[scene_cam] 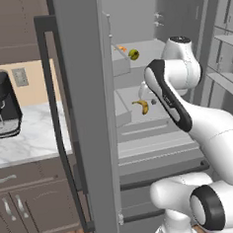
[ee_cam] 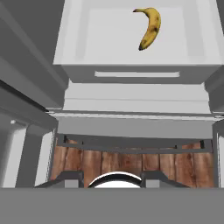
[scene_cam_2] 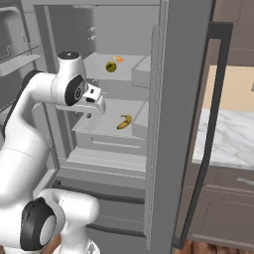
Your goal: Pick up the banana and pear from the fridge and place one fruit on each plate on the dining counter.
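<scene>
White, dark-jointed arm, one item: its gripper (scene_cam_2: 94,106) hangs inside the open fridge (scene_cam: 88,115), in front of the middle shelf (ee_cam: 109,39). Its fingers stand well apart; neither fruit is in it. Next outward, the banana (ee_cam: 149,29): yellow, dark at both tips, lying flat on the white middle shelf, touching nothing else. In the hand view it sits at about one o'clock from the bottom centre, well up the picture, so the hand looks down past the shelf's front edge and not at the fruit. Its long axis there runs nearly twelve to six, the upper end hooking towards eleven. In the right base view the banana (scene_cam_2: 124,121) lies near the gripper at roughly four o'clock; in the left base view the banana (scene_cam: 142,106) is just below the gripper (scene_cam: 145,90), at about six o'clock. Judged requirement: carry the hand forward over the shelf and towards one o'clock, then set the fingers across the fruit's short width, at three and nine. Further out, the pear (scene_cam_2: 111,66): yellow-green, on the shelf above, at about one o'clock from the gripper in the right base view, well apart from it, with a small orange thing (scene_cam_2: 118,59) just beside it. Of the two fruits, the banana lies nearer the gripper.
</scene>
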Motion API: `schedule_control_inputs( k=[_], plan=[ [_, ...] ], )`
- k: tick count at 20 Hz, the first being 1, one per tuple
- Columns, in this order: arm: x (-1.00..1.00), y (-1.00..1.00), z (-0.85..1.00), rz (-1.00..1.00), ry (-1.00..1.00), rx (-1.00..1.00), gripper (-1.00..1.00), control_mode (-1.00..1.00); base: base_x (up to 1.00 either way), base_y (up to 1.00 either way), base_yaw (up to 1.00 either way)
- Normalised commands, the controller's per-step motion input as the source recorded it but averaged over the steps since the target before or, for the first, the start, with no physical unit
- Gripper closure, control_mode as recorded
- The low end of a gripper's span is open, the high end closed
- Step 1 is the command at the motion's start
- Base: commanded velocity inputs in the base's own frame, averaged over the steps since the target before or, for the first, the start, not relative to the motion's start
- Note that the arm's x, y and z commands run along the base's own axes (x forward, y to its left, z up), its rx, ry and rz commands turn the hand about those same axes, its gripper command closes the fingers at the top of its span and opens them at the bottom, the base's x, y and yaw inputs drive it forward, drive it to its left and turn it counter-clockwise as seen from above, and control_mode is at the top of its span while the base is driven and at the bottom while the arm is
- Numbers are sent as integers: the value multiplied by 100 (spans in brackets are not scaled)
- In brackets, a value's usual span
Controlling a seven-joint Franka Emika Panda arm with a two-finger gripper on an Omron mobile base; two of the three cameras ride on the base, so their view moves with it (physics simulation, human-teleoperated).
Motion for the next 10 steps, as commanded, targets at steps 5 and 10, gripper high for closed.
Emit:
schedule_control_inputs(
  k=[5,10],
  plan=[
    [-8,0,0,0,4,0,-100,-100,0,0,0],
    [-55,0,0,0,-1,0,-100,-100,0,0,0]
  ],
)
